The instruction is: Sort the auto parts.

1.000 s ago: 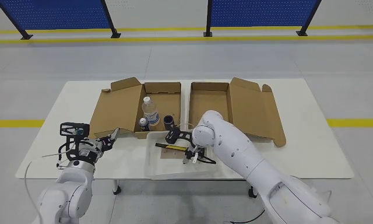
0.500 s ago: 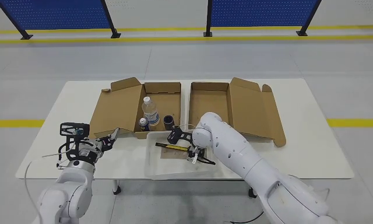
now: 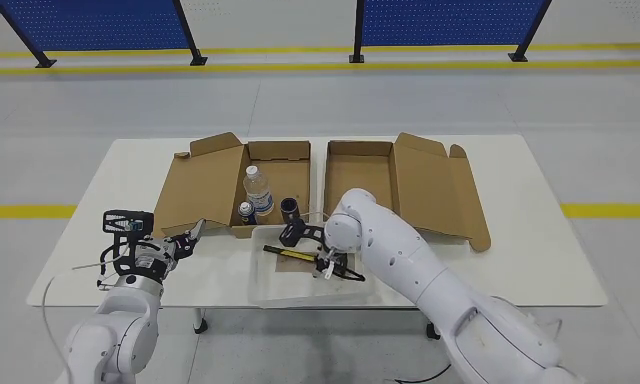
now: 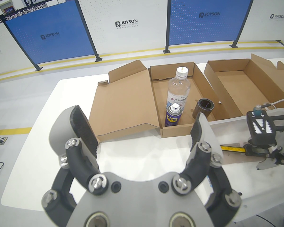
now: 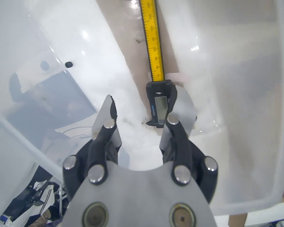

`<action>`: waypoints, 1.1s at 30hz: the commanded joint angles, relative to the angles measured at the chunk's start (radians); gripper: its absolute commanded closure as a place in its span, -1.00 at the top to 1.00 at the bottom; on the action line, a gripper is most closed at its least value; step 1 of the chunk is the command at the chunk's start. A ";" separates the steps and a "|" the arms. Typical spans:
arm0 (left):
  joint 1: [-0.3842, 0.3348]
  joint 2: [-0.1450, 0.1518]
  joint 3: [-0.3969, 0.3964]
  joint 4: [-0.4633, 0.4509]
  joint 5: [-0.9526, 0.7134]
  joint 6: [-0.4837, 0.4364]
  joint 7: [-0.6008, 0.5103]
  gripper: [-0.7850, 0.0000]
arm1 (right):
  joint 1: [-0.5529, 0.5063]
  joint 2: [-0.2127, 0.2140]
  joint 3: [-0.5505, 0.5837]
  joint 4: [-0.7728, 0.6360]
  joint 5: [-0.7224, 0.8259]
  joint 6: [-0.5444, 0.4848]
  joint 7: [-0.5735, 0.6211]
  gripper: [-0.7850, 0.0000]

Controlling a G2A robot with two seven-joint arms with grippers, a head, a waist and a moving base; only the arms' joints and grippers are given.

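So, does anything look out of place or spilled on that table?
Nothing spilled or toppled. The caliper lies slanted across the white tray on a smudged brown patch; bottle, spray can and black cylinder stand upright in their box.

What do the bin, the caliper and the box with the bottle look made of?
Bin: translucent white plastic, glossy; the surface beneath shows through. Caliper: black matte body, likely plastic, with a yellow printed scale. Box: brown matte cardboard, creased flaps.

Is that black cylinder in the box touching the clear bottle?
Apart. In the left wrist view bare cardboard of the box shows between the black cylinder and the clear bottle.
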 commanded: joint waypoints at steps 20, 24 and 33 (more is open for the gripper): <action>0.000 0.000 0.000 0.000 0.000 0.000 0.000 1.00 | -0.002 -0.023 -0.066 0.058 -0.146 0.003 -0.082 -0.07; 0.000 0.000 0.000 0.000 0.000 0.000 0.000 1.00 | 0.002 -0.030 -0.066 0.074 -0.138 -0.003 -0.087 -0.13; 0.000 0.000 0.000 0.000 0.000 0.000 0.000 1.00 | 0.011 -0.041 -0.061 0.098 -0.115 -0.017 -0.096 -1.00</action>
